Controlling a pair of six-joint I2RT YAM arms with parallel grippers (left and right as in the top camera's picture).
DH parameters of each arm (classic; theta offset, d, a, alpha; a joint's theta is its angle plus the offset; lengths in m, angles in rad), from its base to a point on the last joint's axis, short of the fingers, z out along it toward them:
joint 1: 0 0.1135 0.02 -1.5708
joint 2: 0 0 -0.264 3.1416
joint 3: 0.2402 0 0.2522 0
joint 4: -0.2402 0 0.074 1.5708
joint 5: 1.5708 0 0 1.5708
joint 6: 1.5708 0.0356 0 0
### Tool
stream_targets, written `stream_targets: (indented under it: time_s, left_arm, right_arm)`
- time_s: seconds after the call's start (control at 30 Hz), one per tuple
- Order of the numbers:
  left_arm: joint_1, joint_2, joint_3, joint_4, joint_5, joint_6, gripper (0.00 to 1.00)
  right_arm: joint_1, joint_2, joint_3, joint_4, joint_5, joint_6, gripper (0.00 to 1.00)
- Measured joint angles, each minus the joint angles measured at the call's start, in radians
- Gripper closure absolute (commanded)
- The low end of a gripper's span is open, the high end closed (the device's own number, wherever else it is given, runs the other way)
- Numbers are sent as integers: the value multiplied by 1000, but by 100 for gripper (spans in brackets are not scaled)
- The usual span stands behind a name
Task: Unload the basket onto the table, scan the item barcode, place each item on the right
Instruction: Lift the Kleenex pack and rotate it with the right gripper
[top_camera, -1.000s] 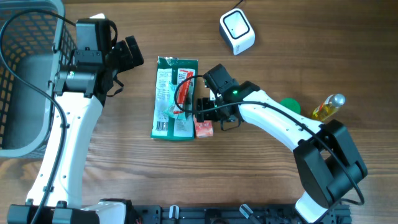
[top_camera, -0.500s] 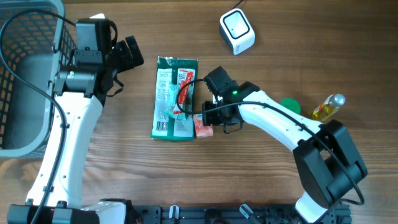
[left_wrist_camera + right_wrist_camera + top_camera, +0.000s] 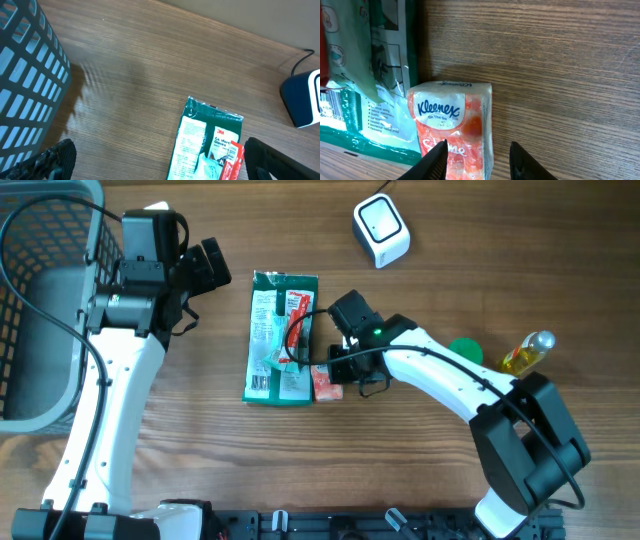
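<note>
Right gripper [image 3: 477, 161] low over the counter [image 3: 400, 470], jaws apart and straddling only the right edge of the Kleenex tissue pack [image 3: 452, 131]. Bare wood visible between the pack and the outer finger, so no real clamp on it yet, by the look. Pack lying flat, touching the lower right corner of the green 3M glove packet [image 3: 272, 340] and well apart from the barcode scanner [image 3: 381, 230] at the far edge. Left gripper [image 3: 208, 265] up beside the mesh basket [image 3: 40, 290], jaws spread wide, holding nothing.

Likely to pinch just one soft corner, being so far off-centre on a squashy film wrap. Expect a slip or a twist on the lift. Could also catch the glove packet's film and drag it along, given the contact there. Might hide the barcode under a finger or turn the wrong face to the scanner. No telling from here where the barcode sits.
</note>
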Motion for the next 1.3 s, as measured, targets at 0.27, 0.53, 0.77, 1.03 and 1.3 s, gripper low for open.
stream_targets:
  time_s: [0.27,0.53,0.77,1.03,1.3]
  left_arm:
    - [0,0,0,0,0,0,0]
    - [0,0,0,0,0,0,0]
    - [0,0,0,0,0,0,0]
    - [0,0,0,0,0,0,0]
    - [0,0,0,0,0,0,0]
  right_arm:
    - [0,1,-88,137,-16,15,71]
    - [0,1,-136,229,-52,30,92]
    - [-9,-2,-135,212,-61,30,96]
    - [-192,-119,-151,144,-332,-130,96]
    - [-277,-205,-151,149,-827,-364,96]
